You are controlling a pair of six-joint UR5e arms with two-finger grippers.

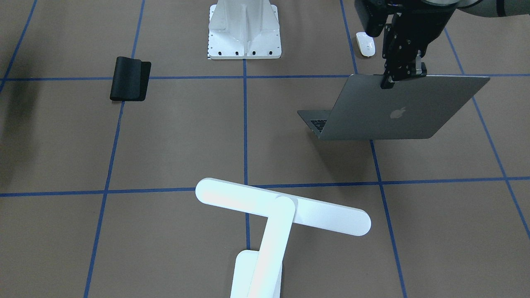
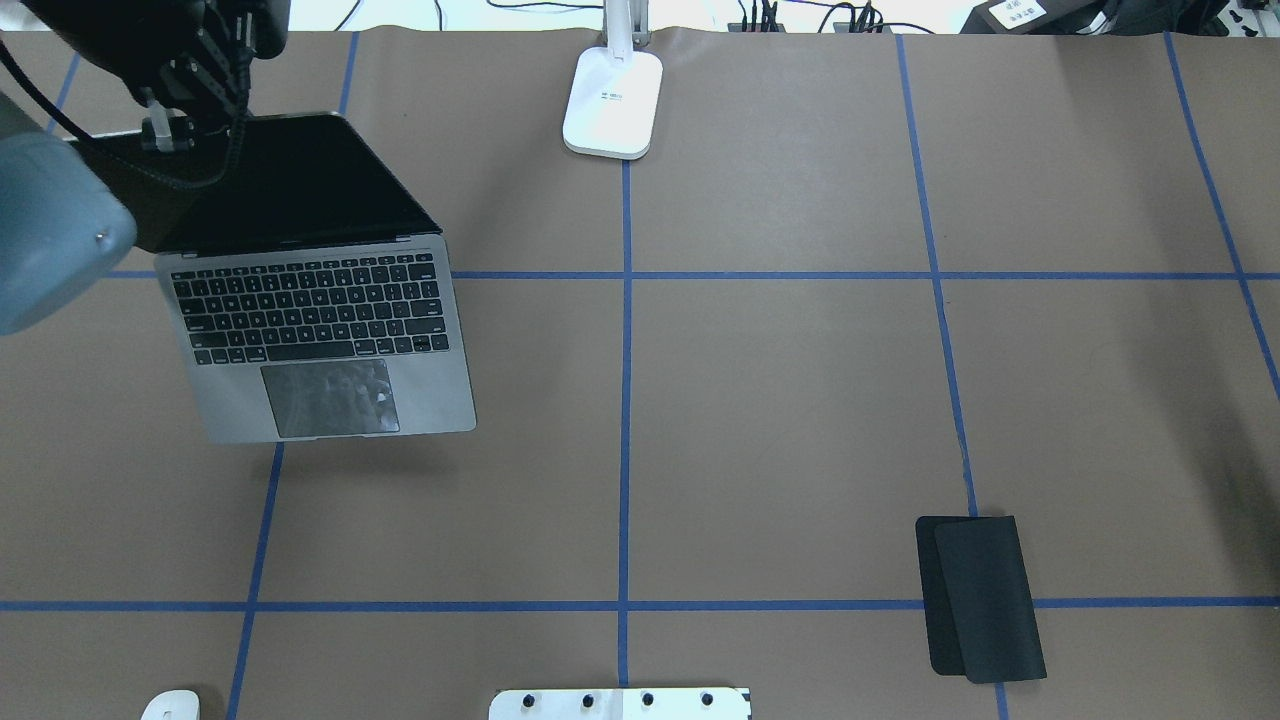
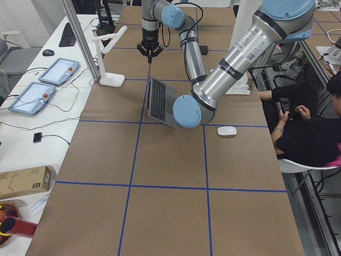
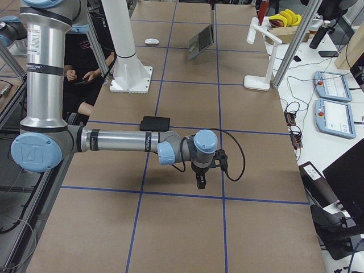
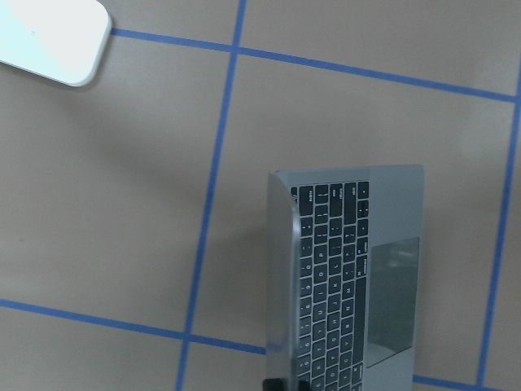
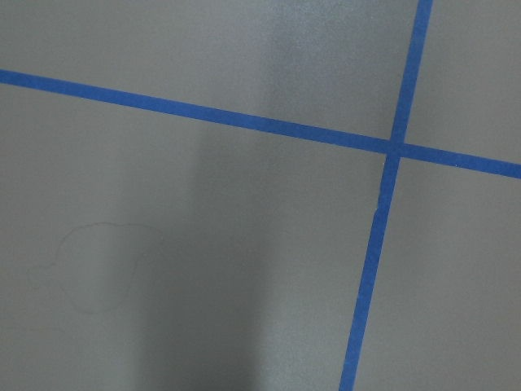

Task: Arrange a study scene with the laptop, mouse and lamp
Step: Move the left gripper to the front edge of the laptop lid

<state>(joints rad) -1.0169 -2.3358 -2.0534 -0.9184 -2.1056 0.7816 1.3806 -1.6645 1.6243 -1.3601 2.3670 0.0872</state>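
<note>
The laptop (image 1: 397,107) hangs open above the brown table, its keyboard (image 2: 310,305) facing the robot and its dark-grey lid with the apple logo facing away. My left gripper (image 1: 403,76) is shut on the top edge of the lid, one finger on each face; it also shows from above (image 2: 165,135). The white mouse (image 1: 366,44) lies behind the laptop near the robot's side (image 2: 170,706). The white lamp (image 1: 281,207) stands at the far edge, with its base (image 2: 612,100) flat on the table. My right gripper (image 4: 200,182) hangs low over bare table; it is wide open.
A black mouse pad (image 2: 980,597) lies folded on the robot's right half. The white ribbed pedestal (image 1: 244,33) stands mid-table at the robot's edge. A seated person (image 3: 309,122) is beside the table. Tablets and cables lie beyond the lamp side.
</note>
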